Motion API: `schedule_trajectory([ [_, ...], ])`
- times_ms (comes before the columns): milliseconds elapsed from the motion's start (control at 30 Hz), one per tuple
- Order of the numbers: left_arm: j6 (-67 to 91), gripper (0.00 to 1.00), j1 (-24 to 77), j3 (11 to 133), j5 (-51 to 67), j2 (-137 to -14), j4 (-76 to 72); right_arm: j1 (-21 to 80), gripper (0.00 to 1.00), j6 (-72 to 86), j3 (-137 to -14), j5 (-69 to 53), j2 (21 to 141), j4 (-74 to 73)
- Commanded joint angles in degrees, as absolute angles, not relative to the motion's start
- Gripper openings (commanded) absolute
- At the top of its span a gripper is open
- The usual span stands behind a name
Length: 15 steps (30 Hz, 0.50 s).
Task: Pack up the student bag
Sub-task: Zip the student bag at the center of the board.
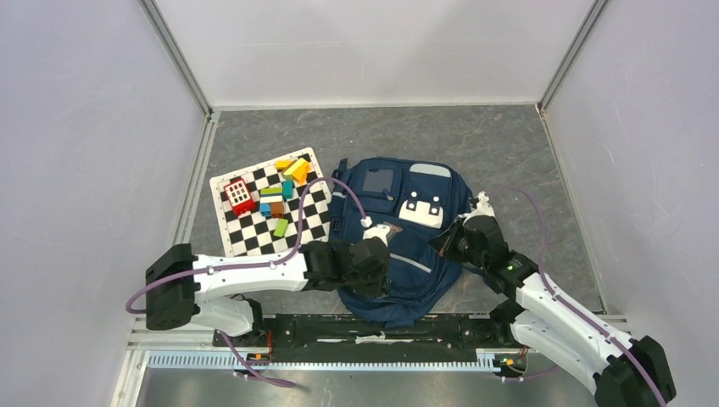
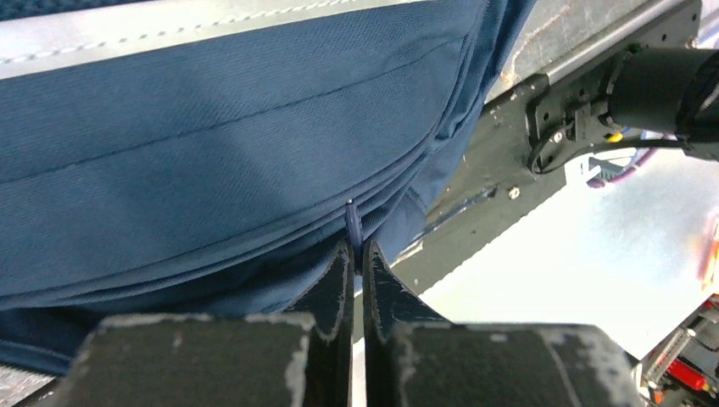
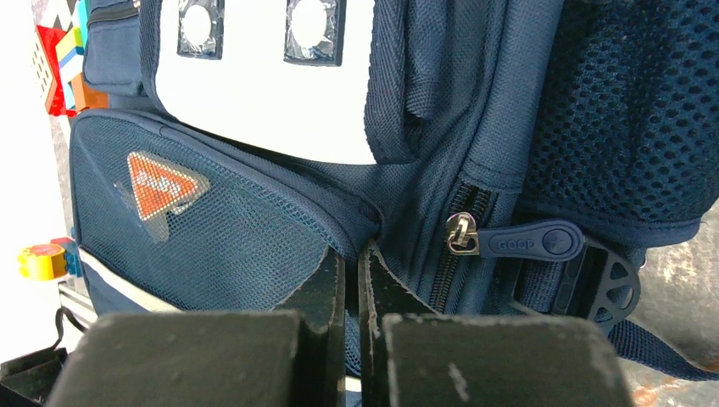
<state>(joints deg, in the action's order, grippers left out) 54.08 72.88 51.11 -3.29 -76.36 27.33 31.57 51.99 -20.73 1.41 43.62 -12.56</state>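
The student bag (image 1: 398, 242), a navy-blue backpack, lies flat on the grey floor with its white patch (image 1: 421, 209) facing up. My left gripper (image 1: 374, 257) is at the bag's near left side. In the left wrist view it (image 2: 357, 248) is shut on a thin blue zip pull (image 2: 353, 225) at a seam of the bag (image 2: 212, 153). My right gripper (image 1: 449, 241) is at the bag's right side. In the right wrist view it (image 3: 352, 250) is shut on a fold of bag fabric beside the mesh pocket (image 3: 229, 237) with the triangular logo (image 3: 161, 186). A blue zip pull (image 3: 519, 240) lies just right of it.
A checkered mat (image 1: 246, 237) with several coloured toy blocks (image 1: 275, 197) lies left of the bag. Grey walls stand close on three sides. A black rail (image 1: 373, 326) with the arm bases runs along the near edge, just below the bag.
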Motion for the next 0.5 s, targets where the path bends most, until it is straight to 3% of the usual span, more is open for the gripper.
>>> schedule_trajectory([
  [0,57.8,0.02,75.2,55.0,-5.3,-79.7,17.7,33.8,0.00,54.9,-22.5,7.6,45.9,1.2],
  [467,56.4,0.02,78.0,60.7,-9.9,-93.1,4.4,35.8,0.00,47.4,-29.2,7.7,46.0,-6.7],
])
